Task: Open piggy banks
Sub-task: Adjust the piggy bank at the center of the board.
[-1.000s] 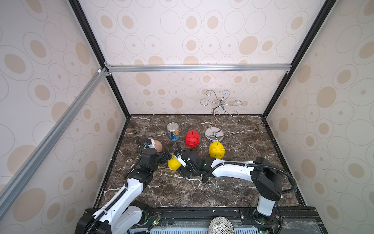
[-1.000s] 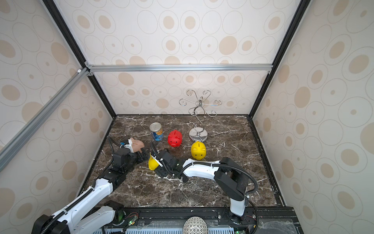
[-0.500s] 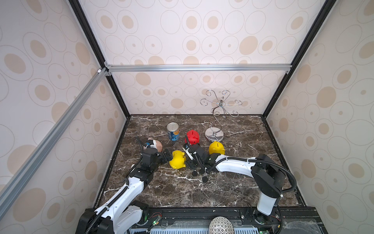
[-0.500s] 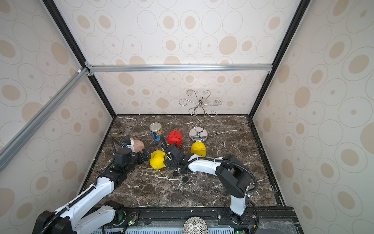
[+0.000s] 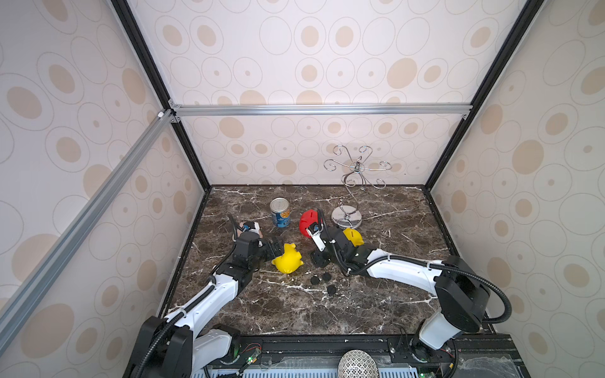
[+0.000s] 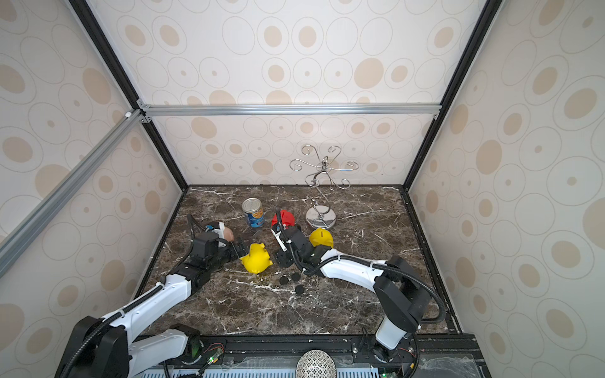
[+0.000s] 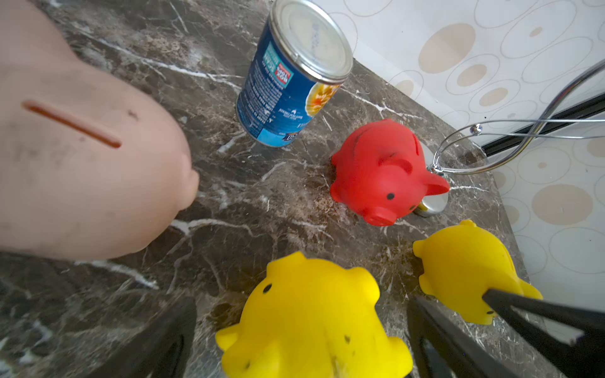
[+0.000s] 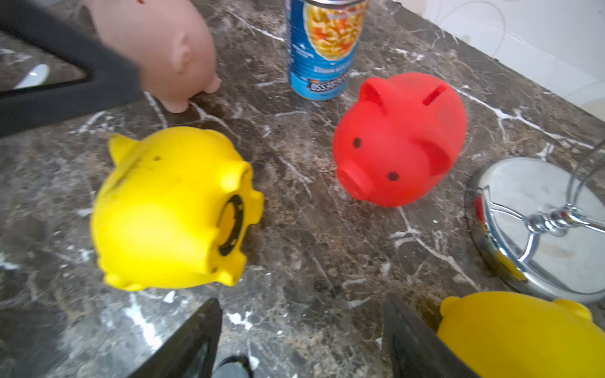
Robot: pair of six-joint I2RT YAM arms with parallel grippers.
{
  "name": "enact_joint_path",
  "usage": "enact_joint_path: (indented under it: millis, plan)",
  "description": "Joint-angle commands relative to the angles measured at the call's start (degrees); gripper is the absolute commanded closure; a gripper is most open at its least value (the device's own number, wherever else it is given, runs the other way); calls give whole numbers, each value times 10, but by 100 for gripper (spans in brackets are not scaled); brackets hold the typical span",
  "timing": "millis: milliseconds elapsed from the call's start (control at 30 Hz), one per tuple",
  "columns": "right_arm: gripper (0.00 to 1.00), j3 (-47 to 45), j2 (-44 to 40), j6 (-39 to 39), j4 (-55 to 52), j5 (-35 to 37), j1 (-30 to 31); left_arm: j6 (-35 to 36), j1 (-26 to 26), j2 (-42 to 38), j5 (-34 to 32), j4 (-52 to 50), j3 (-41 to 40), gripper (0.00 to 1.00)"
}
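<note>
Right wrist view gives us the clearest read: the right gripper [image 8: 302, 304] has its fingers spread with only bare marble table [image 8: 311, 255] between them, so it grips nothing. Ahead of it and off to one side lies a tipped yellow bank [image 8: 170, 209], belly turned toward this hand and its round hole empty. The red bank [image 8: 399, 140] stands upright farther ahead, and the second yellow bank [image 8: 523, 333] sits close against one finger. The pink bank [image 8: 163, 42] and a tin can [image 8: 324, 49] stand beyond, well past the fingertips.

The left gripper [image 7: 301, 311] is also wide and unclenched, its fingers straddling the tipped yellow bank without pinching it.

Three black plugs [image 5: 326, 277] lie loose on the marble just under the right wrist, so we judge one bank to be unopened (which one, we cannot tell; the upright bellies are hidden).

These banks look hollow, light and glossy, likely to skate on polished stone and dent under a hard squeeze. We would hold one across its flanks, gently, tip the belly toward the other hand, and pinch the plug at its rim.
</note>
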Motion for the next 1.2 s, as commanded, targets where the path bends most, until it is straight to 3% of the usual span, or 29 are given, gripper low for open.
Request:
enact_joint_path:
  millis: [0,233,467,933,1167]
  plan:
    - [19,-14,1,24,4,-24,27,21,4,40,20,27,52,1]
    - [14,-5,16,48,4,-46,43,21,0,97,75,58,59,1]
    - [15,49,78,24,-7,31,29,20,-11,60,77,42,22,1]
    - [16,130,140,-18,-28,33,-25,-8,-22,-47,86,20,-50,1]
    - [16,159,128,-48,-52,41,-44,-19,-43,-56,95,23,-51,1]
